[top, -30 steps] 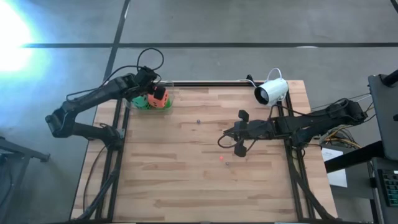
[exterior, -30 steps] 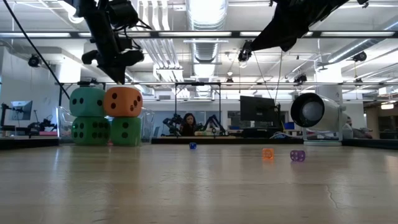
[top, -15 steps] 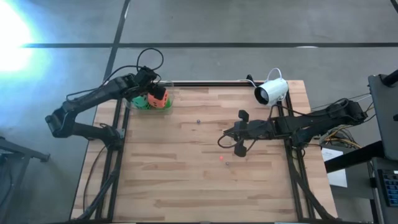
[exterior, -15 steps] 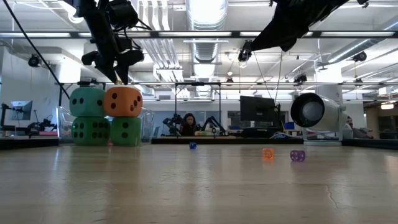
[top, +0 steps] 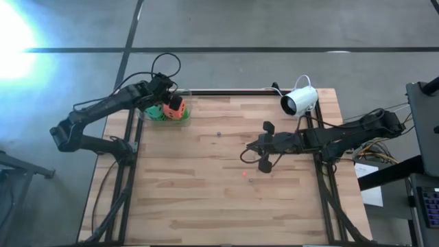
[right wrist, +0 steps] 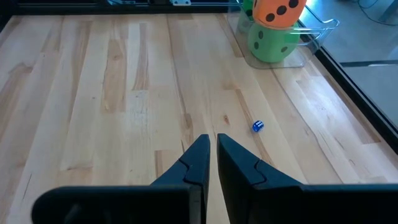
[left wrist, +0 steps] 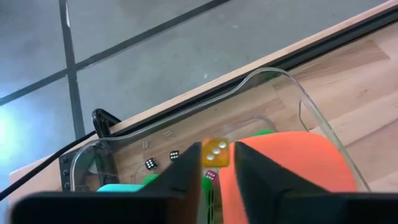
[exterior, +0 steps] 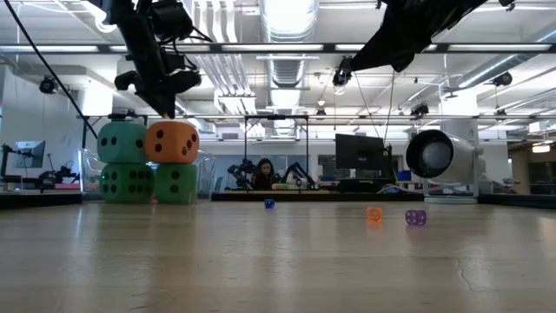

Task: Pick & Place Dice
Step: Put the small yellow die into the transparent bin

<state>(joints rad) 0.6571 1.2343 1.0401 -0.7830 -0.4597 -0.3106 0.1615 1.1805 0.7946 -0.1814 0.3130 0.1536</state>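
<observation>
Under my left pincer (left wrist: 217, 163), held narrow and holding a small yellow-orange die, sits the orange die (exterior: 171, 142); no writing shows.

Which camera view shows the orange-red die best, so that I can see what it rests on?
The low view: the orange-red die sits on a green die, beside the teal die. The high view shows it small, partly under the left gripper. The left wrist view crops it; the right wrist view cuts its top.
</observation>
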